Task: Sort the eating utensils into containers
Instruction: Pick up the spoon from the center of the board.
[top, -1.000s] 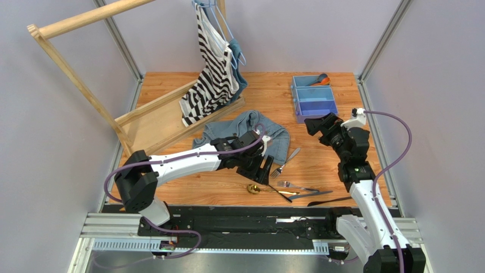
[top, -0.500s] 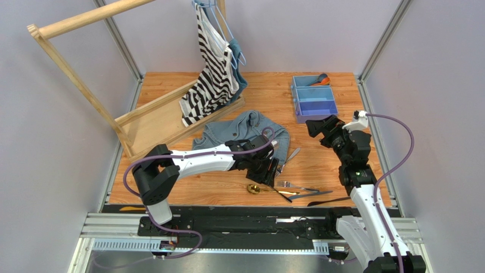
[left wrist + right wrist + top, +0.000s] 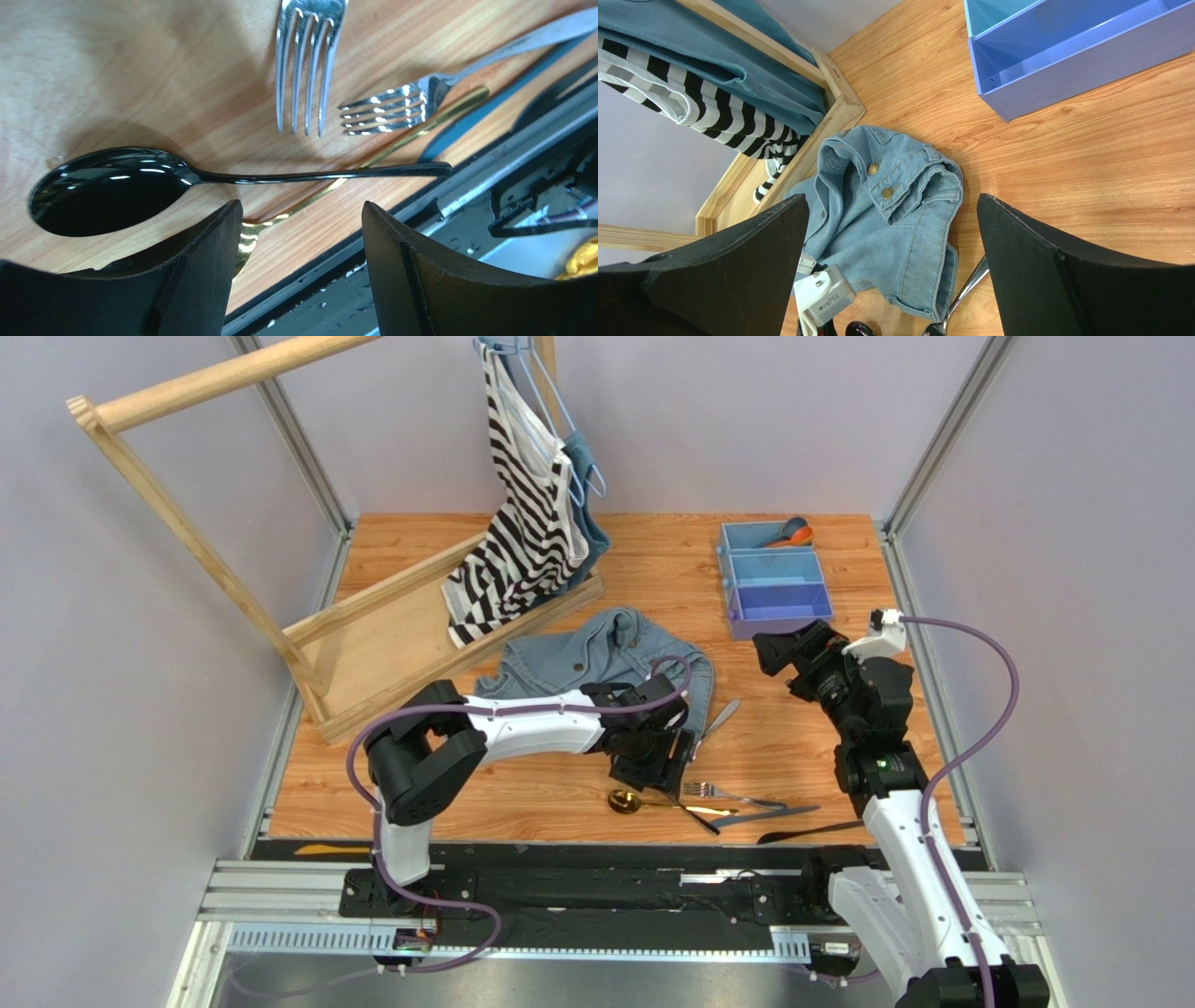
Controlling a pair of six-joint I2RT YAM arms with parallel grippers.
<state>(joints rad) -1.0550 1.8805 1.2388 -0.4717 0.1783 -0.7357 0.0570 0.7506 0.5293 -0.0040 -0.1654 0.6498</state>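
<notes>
My left gripper (image 3: 673,760) is open and empty, low over the cutlery near the table's front edge. In the left wrist view its jaws (image 3: 302,273) stand apart just short of a black spoon (image 3: 105,192). That spoon lies across a gold spoon (image 3: 414,126), with two silver forks (image 3: 305,63) beyond. My right gripper (image 3: 779,647) is open and empty, held above the table just in front of the light blue tray (image 3: 772,577). An orange spoon (image 3: 794,534) lies in the tray's far compartment. One of the silver forks (image 3: 717,717) lies beside the denim.
A crumpled denim jacket (image 3: 603,661) lies mid-table, partly beneath my left arm. A wooden rack (image 3: 393,616) with hanging striped and teal clothes (image 3: 526,490) fills the back left. A dark knife (image 3: 786,815) and a black handle (image 3: 821,829) lie at the front edge.
My left arm has swung right and its gripper has moved closer to the cutlery pile. The right arm has barely moved.
</notes>
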